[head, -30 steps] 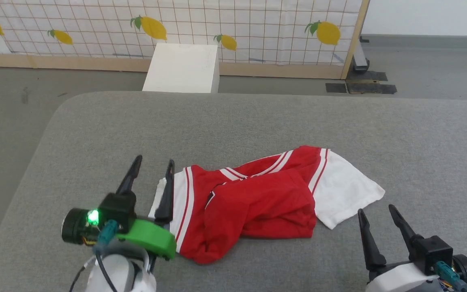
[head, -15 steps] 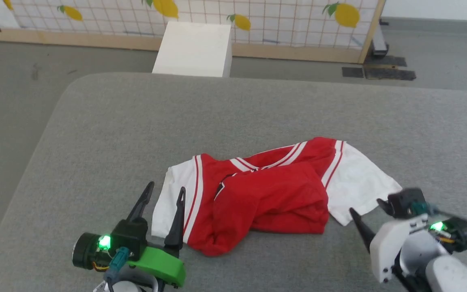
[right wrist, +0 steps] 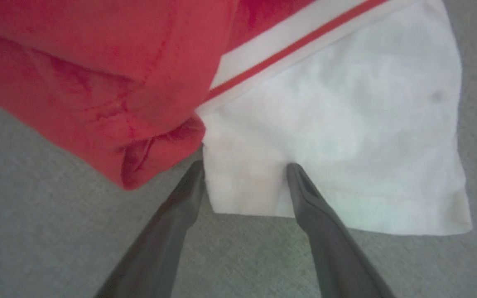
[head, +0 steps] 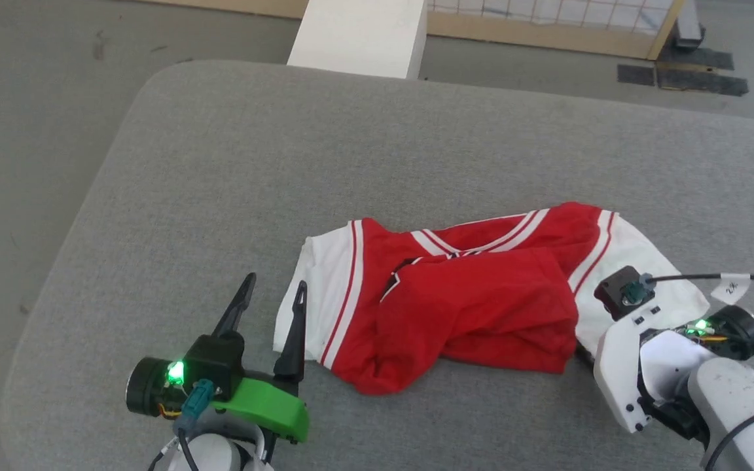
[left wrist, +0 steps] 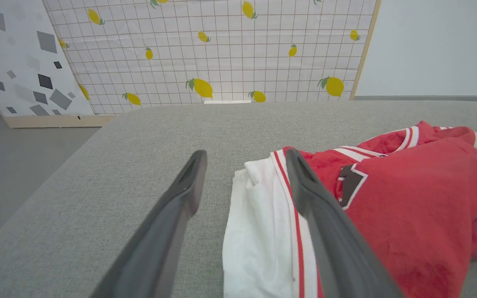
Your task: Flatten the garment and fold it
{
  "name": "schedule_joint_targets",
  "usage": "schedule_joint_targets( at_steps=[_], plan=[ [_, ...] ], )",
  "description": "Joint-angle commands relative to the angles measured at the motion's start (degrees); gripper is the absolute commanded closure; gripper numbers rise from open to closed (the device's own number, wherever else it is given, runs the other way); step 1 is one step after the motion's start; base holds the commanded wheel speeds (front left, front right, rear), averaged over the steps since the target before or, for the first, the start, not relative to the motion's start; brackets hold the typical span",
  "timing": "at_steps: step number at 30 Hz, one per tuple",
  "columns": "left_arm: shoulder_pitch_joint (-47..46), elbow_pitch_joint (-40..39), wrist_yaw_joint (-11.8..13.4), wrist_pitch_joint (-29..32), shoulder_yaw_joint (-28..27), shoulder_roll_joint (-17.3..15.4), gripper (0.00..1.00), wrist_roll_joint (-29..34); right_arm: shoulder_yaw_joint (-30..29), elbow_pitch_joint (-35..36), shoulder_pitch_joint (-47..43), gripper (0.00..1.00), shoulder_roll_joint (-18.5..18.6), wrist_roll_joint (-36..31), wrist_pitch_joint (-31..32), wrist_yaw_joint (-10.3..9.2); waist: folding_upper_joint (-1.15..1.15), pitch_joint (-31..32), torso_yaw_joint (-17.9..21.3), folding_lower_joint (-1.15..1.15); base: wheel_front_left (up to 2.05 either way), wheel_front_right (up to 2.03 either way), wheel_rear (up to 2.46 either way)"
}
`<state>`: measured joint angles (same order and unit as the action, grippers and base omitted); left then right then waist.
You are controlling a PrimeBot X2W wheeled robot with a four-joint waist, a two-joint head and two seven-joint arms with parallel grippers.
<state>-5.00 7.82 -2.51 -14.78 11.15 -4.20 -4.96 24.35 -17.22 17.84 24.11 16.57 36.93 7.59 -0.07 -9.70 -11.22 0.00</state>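
The garment (head: 475, 307) lies crumpled on the grey table (head: 285, 163), its red body bunched between two white sleeves. My left gripper (head: 273, 293) stands open at the left sleeve (left wrist: 259, 231); in the left wrist view the sleeve's edge lies between its fingers (left wrist: 245, 155) and one finger crosses the red stripes. My right wrist (head: 639, 320) hangs over the right sleeve (head: 632, 255), fingers pointing down and hidden beneath it. In the right wrist view the right gripper (right wrist: 244, 166) is open, its tips at the sleeve's (right wrist: 346, 124) hem corner beside the red fold (right wrist: 97, 82).
A white box (head: 360, 33) stands on the floor just past the table's far edge. A wood-framed panel (head: 547, 29) and black floor patches (head: 678, 75) lie behind. The table's rounded left edge (head: 82, 216) drops to grey floor. Bare table stretches beyond the garment.
The head camera has tipped down and the whole picture shifted. My right arm descended from the lower right, turned fingers-down and came over the right sleeve. The left gripper stays by the left sleeve.
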Motion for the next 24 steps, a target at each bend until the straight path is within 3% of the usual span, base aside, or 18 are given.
schedule_joint_targets(
  at_steps=[1,2,3,9,18,24],
  plan=[
    [-0.9,0.3,-0.2,-0.2,-0.2,0.3,0.00,0.2,1.5,-2.1,-0.3,0.00,0.4,0.6,1.0,-0.10,0.07,-1.4,-1.3,0.00,0.00,0.00,0.00],
    [-1.0,0.4,-0.2,-0.2,-0.3,0.4,0.00,0.2,2.3,-2.8,-0.4,0.55,0.9,0.9,1.4,-0.10,0.07,-1.4,-1.4,0.00,0.00,0.00,0.00],
    [-1.0,0.4,-0.2,-0.2,-0.4,0.4,0.00,0.2,2.9,-3.2,-0.5,1.00,1.3,1.2,1.5,-0.10,0.07,-1.4,-1.3,0.00,0.00,0.00,0.00],
    [-0.4,1.4,-0.3,-0.2,-1.8,0.7,0.00,-0.1,4.7,-3.2,-1.1,1.00,5.2,2.1,0.0,-0.10,0.07,0.7,0.9,0.00,0.00,0.00,0.00],
    [0.5,2.5,-0.8,-0.2,-2.5,0.9,0.00,0.0,4.7,1.1,-3.6,1.00,15.5,2.2,1.0,-0.10,0.07,4.8,5.6,0.00,0.00,0.00,0.00],
    [0.9,2.8,-0.7,-0.2,-2.6,1.1,0.00,0.0,3.0,3.5,-8.4,1.00,19.0,2.8,2.9,-0.10,0.07,5.5,7.4,0.00,0.00,0.00,0.00]
  ],
)
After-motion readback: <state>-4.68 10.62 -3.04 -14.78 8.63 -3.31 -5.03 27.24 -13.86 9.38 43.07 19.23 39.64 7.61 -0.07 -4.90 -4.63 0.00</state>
